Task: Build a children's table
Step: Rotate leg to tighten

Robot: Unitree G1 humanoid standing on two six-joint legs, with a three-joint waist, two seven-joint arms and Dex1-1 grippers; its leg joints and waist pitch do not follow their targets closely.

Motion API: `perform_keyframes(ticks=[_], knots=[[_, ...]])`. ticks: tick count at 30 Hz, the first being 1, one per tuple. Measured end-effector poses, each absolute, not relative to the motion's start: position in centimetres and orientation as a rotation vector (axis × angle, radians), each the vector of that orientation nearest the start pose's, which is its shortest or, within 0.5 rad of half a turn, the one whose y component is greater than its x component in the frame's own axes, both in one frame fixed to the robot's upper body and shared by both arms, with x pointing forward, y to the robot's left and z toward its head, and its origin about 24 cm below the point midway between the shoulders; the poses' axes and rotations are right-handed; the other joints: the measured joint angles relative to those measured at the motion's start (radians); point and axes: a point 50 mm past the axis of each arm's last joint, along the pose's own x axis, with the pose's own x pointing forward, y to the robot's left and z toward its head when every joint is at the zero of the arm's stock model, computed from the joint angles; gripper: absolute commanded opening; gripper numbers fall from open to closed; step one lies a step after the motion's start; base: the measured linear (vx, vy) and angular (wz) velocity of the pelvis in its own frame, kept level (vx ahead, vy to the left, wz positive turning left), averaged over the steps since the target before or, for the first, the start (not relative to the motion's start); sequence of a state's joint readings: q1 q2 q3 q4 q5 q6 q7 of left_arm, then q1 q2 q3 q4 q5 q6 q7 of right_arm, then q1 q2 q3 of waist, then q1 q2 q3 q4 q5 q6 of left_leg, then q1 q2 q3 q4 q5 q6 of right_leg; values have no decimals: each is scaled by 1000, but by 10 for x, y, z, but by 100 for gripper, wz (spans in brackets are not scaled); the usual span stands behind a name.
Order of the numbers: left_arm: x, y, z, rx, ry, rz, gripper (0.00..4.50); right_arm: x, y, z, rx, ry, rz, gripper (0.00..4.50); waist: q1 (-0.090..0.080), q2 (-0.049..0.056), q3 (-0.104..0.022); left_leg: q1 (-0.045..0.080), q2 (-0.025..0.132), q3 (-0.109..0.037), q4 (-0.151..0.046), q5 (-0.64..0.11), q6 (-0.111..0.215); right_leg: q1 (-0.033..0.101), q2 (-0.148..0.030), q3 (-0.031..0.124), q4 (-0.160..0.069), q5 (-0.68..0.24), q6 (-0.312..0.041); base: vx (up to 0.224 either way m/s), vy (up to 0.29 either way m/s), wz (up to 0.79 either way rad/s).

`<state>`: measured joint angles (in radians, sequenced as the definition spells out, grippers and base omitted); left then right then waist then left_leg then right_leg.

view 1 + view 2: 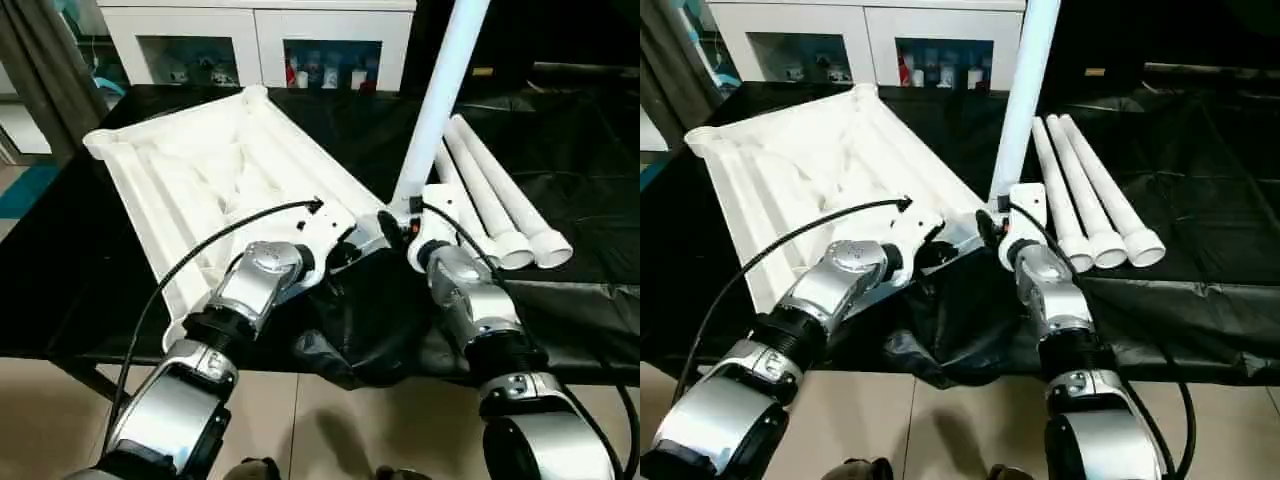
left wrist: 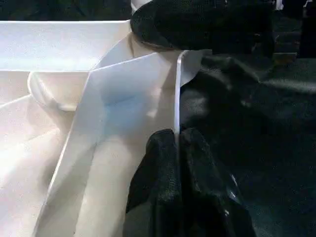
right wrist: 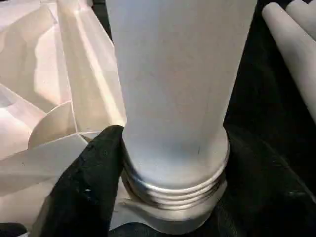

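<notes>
From the head camera you see the table top (image 1: 215, 165) lying underside up on the black cloth (image 1: 560, 140), one leg (image 1: 437, 105) standing in its near corner socket and three legs (image 1: 495, 195) lying beside it. Your left wrist shows the left gripper (image 2: 177, 148) pinched shut on the top's thin edge. Your right wrist shows the right gripper (image 3: 173, 163) spread around the upright leg's threaded base.

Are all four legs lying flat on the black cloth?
No, three legs lie flat, but the fourth leg stands upright at the tabletop's corner.
</notes>
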<state>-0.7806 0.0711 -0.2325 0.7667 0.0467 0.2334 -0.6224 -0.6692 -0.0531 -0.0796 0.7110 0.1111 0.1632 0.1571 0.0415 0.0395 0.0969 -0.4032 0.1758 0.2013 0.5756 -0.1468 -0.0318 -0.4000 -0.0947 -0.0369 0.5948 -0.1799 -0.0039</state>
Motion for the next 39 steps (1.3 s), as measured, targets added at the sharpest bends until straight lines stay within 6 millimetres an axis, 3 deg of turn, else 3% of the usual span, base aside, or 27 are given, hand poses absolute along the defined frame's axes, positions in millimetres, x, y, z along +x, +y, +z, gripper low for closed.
perform_keyframes(ticks=[2, 9, 21, 22, 34, 39], knots=[[354, 62, 68, 305, 332, -904, 0, 365, -118, 64, 69, 209, 285, 370, -4, 1, 0, 0, 1, 0, 0, 0, 0, -1, 0, -1, 0, 0, 0, 0, 0, 0], [344, 93, 68, 360, 306, -1014, 0, 354, -130, 63, -27, 240, 484, 370, -6, 3, 0, -2, 2, -1, -2, 2, 3, -3, 2, -2, 0, -1, 2, 0, 0, 0], [321, 125, 67, 403, 312, -1235, 0, 321, -146, 65, -146, 295, 840, 370, 12, 3, 0, -3, 2, 1, -1, 0, 0, -4, 1, -1, -1, -2, 2, 0, 0, 0], [320, 126, 67, 404, 314, -1244, 0, 321, -146, 65, -145, 300, 853, 355, 12, 3, 0, -3, 2, 1, -1, 0, 0, -4, 1, -1, 0, -2, 2, 0, 0, 0], [320, 130, 67, 407, 318, -1246, 0, 318, -140, 66, -149, 305, 876, 279, 12, 2, 0, -3, 3, 1, 1, 0, 0, -4, 1, -1, 1, -2, 2, 0, 0, 0], [327, 119, 65, 380, 320, -1153, 0, 328, -134, 61, -81, 291, 680, 274, 3, 1, -1, -1, 2, 1, 3, 0, 0, -2, 1, 0, 2, -2, 2, 0, 0, 0]])
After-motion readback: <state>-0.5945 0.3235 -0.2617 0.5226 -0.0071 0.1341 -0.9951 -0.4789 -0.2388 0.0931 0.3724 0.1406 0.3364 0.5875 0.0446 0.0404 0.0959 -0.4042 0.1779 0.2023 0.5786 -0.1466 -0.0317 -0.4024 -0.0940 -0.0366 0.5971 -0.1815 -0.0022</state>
